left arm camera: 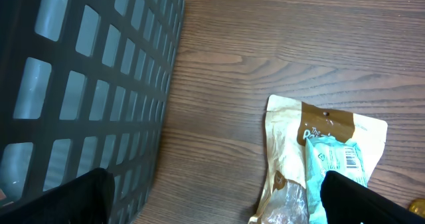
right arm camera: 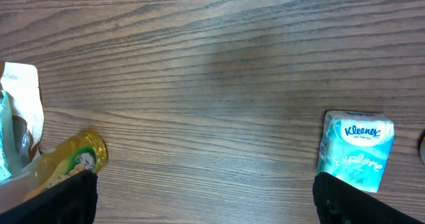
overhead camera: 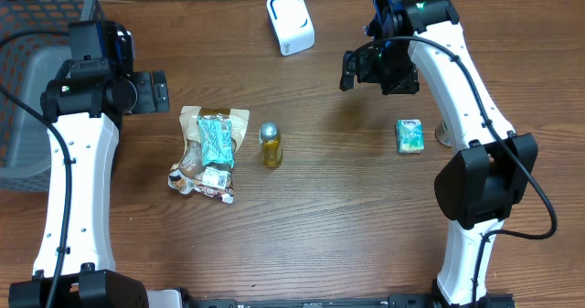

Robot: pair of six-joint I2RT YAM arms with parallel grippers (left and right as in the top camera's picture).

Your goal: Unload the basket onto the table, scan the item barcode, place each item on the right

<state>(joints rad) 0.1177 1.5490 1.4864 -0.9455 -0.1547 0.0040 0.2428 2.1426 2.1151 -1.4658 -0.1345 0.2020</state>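
**Both arms waiting, nothing picked up**

Risks first, left to right. The dark basket [overhead camera: 26, 89] stands just beside my left arm, so a careless swing could clip its wall. On the table [overhead camera: 329, 207] the teal packet [overhead camera: 217, 139] lies on top of a tan bag [overhead camera: 196, 121] in a loose heap, and a low pinch there could lift both together or drag the heap. Its barcode [left arm camera: 350, 159] faces up, so I judge it would need turning towards the reader. The bottle [overhead camera: 271, 144] stands upright just right of the heap and could tip if nudged. The white box [overhead camera: 291, 22], which I take for the scanner, sits at the far edge, well apart from every item. The tissue pack [overhead camera: 410, 135] rests near the right gripper, easy to reach.

Now the pincers. The left gripper [left arm camera: 222, 201] is spread wide and empty, hanging between basket and heap, touching neither. The right gripper [right arm camera: 212, 201] is equally wide and empty, above bare wood between bottle and tissue pack.
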